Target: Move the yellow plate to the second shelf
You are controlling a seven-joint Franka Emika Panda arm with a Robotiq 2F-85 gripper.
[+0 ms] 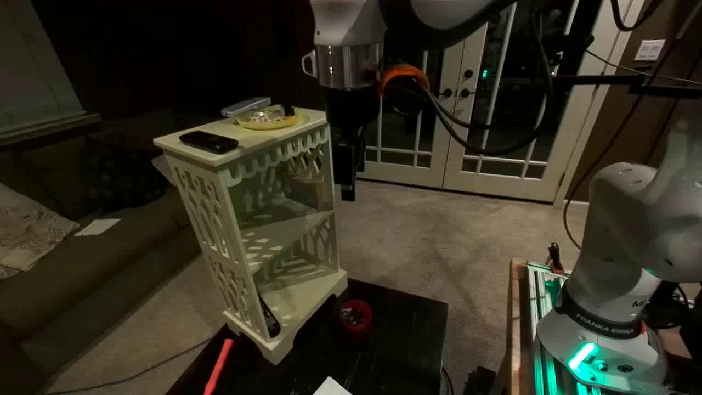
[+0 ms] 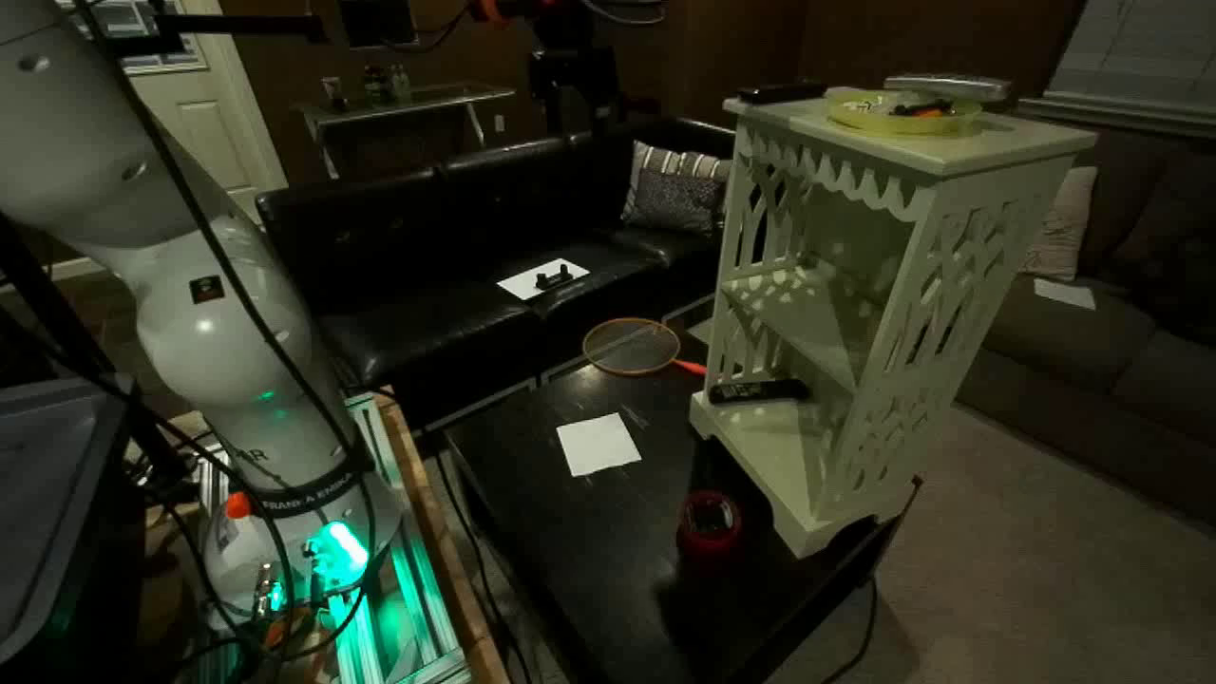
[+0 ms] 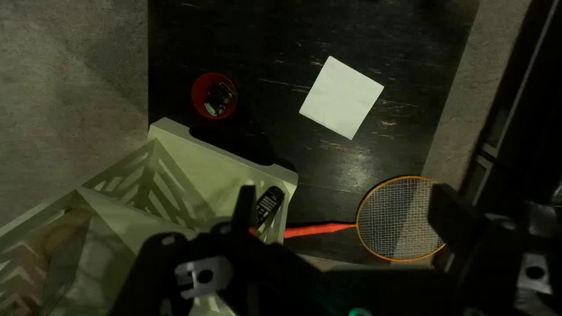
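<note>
The plate [image 1: 266,127] is borne by the top board [image 1: 252,138] of the rack [image 1: 237,230], small items [image 1: 264,116] held in it; in an exterior view, a black object [image 1: 208,141] is seen at the plate's eight o'clock, a grey case [image 1: 247,106] at its ten, the second shelf [image 1: 288,233] at its six; the gripper [image 3: 340,197] is held released outside the rack, fingers [image 3: 244,206] spread wide, at the second shelf's two o'clock; in the wrist view, a red cup [image 3: 199,94] is shown at nine o'clock from a sheet [image 3: 341,97], and a racket [image 3: 395,215] at five.
</note>
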